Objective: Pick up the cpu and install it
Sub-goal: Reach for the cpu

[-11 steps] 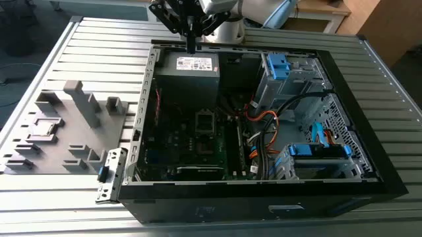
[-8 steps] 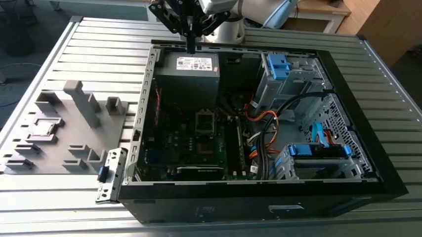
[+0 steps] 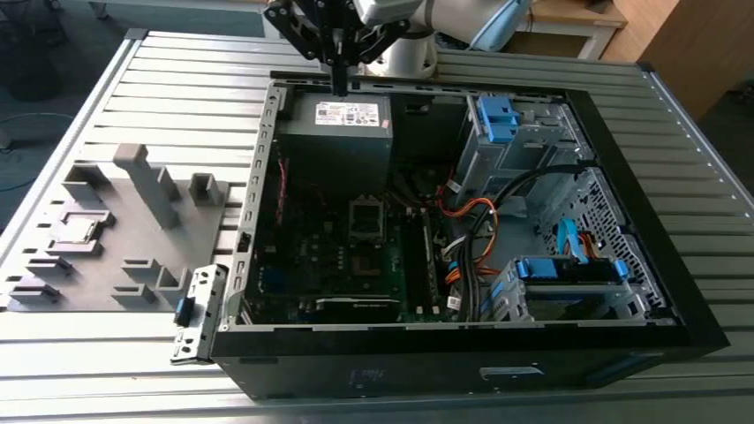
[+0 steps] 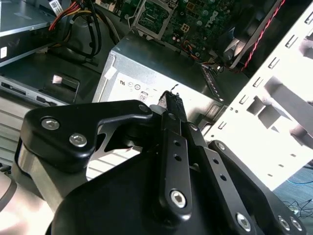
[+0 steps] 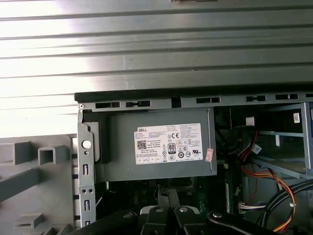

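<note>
1. An open desktop computer case (image 3: 471, 340) lies on its side on a slatted metal table (image 3: 177, 71), with its motherboard and cables exposed.
2. A grey plastic tray (image 3: 130, 256) with raised blocks sits on the table, towards the exterior view's left of the case.
3. The cpu (image 3: 77, 231), a small flat silvery square, lies in a shallow recess of that tray, well apart from the arm.
4. The gripper (image 3: 342, 87) hangs over the far edge of the case, tips pointing down just above the grey power-supply box (image 3: 335, 132).
5. In both wrist views, the gripper (image 4: 171, 98) (image 5: 167, 193) has its fingers drawn together, with nothing between them.
6. The power-supply box (image 5: 156, 147), with its white label, lies directly beneath the gripper in the first wrist view.
7. The processor socket (image 3: 367, 216), a small metal-framed rectangle, sits in the middle of the motherboard, between the power-supply box and the near wall of the case.
8. Judged progress: the task looks to be at its very start. The cpu is not yet picked up and the installation is not yet done.
</note>
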Available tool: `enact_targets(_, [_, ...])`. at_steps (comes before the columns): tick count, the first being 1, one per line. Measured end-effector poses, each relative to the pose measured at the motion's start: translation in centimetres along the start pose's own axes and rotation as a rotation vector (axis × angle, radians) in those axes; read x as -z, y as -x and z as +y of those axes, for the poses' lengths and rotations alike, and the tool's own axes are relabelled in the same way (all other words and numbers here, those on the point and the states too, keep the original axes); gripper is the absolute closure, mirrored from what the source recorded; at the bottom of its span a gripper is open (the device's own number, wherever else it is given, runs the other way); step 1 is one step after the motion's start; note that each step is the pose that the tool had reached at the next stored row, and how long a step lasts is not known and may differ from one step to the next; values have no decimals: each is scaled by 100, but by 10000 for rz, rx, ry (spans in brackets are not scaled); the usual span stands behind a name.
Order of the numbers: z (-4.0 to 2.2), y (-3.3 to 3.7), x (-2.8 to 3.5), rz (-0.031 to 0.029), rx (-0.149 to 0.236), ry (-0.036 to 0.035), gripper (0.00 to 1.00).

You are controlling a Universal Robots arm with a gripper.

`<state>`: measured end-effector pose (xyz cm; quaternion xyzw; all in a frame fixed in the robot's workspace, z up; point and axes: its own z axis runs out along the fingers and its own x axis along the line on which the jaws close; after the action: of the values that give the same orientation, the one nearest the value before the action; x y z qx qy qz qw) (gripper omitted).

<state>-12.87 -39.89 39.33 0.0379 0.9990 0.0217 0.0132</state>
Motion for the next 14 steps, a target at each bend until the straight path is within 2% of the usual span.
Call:
enact_targets(7, [-3,-38,1,-3,0,0,89])
enact_targets(14, [-9,-118,3,-17,1,1,89])
